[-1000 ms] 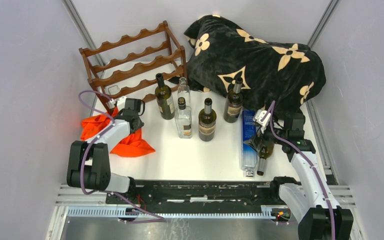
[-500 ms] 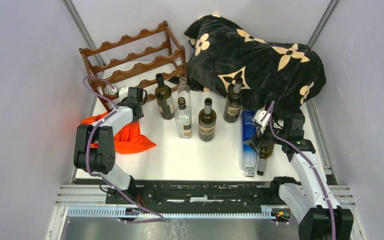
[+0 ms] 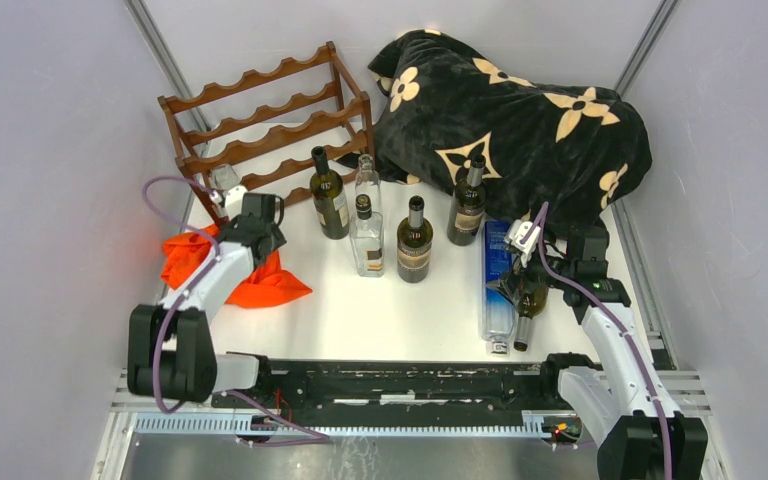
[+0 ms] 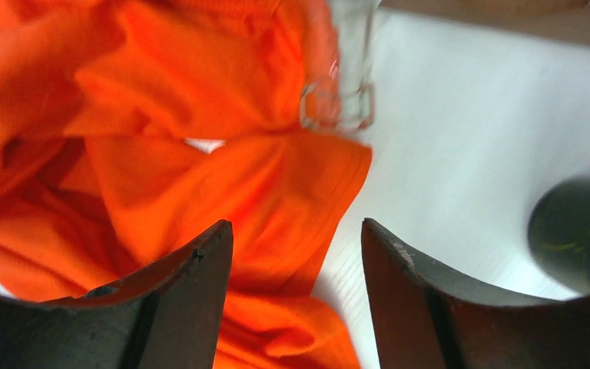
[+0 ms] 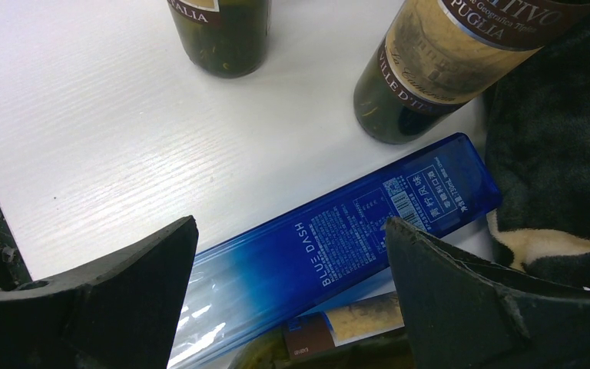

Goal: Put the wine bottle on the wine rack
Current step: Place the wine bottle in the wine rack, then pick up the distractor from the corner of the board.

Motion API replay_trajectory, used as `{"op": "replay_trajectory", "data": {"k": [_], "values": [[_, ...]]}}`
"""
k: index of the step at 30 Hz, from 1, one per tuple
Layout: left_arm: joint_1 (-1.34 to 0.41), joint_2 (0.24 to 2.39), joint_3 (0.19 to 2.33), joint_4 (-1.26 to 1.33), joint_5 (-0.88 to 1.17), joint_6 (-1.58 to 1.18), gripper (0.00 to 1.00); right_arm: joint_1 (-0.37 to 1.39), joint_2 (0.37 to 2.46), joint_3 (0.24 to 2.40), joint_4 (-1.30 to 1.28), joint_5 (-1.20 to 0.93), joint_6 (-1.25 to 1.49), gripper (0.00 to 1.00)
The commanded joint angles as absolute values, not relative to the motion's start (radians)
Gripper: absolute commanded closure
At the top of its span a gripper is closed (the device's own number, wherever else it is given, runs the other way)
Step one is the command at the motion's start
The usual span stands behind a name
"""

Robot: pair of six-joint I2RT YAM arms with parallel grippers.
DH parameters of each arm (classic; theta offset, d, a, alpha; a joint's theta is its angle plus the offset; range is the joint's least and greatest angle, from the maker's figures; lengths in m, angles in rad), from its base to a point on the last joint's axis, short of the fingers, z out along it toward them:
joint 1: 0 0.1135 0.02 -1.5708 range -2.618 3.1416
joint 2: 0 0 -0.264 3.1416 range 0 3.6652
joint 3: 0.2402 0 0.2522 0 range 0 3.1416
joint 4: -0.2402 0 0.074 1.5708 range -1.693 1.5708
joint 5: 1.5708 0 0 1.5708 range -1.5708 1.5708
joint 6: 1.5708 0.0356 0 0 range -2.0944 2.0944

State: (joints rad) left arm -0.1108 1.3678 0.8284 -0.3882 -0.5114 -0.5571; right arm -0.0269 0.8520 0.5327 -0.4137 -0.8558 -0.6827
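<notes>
Bottle: dark green glass wine bottle (image 3: pixel 524 325) lies flat beneath right gripper (image 5: pixel 290 227), neck nearward.
Right arm: jaws spread wide, empty.
Left arm: left gripper (image 4: pixel 296 224) parted, empty.
Rack: reddish-brown wooden wine rack (image 3: pixel 272 133), far left.

A robotics lab cell — grey walls (image 3: pixel 50 200), aluminium rails (image 3: pixel 390 424), white table (image 3: pixel 360 310).

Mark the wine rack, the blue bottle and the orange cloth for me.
wine rack (image 3: pixel 280 128): top external view, on a scalloped front rail.
blue bottle (image 5: pixel 353 223): right wrist view, on its printed side.
orange cloth (image 4: pixel 123 131): left wrist view, on a central fold.
</notes>
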Motion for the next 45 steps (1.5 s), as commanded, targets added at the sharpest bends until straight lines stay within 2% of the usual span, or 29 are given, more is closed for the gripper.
{"op": "replay_trajectory", "data": {"k": [1,5,9,11,12,13,14,15,16,17,20,24,29,36,45], "values": [[-0.109,1.259,0.707,-0.364,-0.460,-0.669,0.33,-0.019,0.844,0.563,-0.402,-0.873,-0.699,0.02],[-0.109,1.313,0.694,-0.350,-0.476,-0.665,0.34,-0.012,0.840,0.563,-0.402,-0.871,-0.700,0.02],[-0.109,1.414,0.706,-0.341,-0.525,-0.670,0.26,-0.011,0.831,0.563,-0.402,-0.865,-0.701,0.02],[-0.109,1.456,0.700,-0.339,-0.537,-0.686,0.28,-0.011,0.827,0.561,-0.402,-0.863,-0.702,0.02],[-0.109,1.466,0.698,-0.346,-0.538,-0.705,0.34,-0.010,0.828,0.562,-0.402,-0.863,-0.702,0.02],[-0.110,1.466,0.691,-0.363,-0.541,-0.735,0.48,-0.011,0.828,0.563,-0.402,-0.864,-0.702,0.02],[-0.109,1.456,0.685,-0.378,-0.540,-0.761,0.72,-0.009,0.827,0.563,-0.402,-0.864,-0.702,0.02],[-0.109,1.441,0.679,-0.399,-0.540,-0.793,0.90,-0.009,0.828,0.564,-0.404,-0.865,-0.702,0.02],[-0.109,1.420,0.668,-0.417,-0.540,-0.823,0.96,-0.008,0.830,0.564,-0.404,-0.865,-0.702,0.02],[-0.109,1.392,0.660,-0.445,-0.544,-0.857,0.98,-0.007,0.828,0.565,-0.405,-0.865,-0.703,0.02],[-0.109,1.268,0.647,-0.548,-0.577,-0.961,0.97,-0.006,0.826,0.566,-0.406,-0.867,-0.703,0.02],[-0.107,1.000,0.639,-0.703,-0.627,-1.088,0.94,-0.006,0.823,0.568,-0.408,-0.868,-0.704,0.02],[-0.106,0.707,0.719,-0.920,-0.723,-1.145,0.97,-0.006,0.819,0.568,-0.408,-0.875,-0.703,0.02],[-0.106,0.599,0.981,-1.080,-0.796,-1.059,0.98,-0.006,0.810,0.564,-0.404,-0.875,-0.700,0.02],[-0.106,0.614,1.411,-1.127,-0.813,-0.919,0.98,0.020,0.794,0.557,-0.391,-0.867,-0.693,0.02]]}}
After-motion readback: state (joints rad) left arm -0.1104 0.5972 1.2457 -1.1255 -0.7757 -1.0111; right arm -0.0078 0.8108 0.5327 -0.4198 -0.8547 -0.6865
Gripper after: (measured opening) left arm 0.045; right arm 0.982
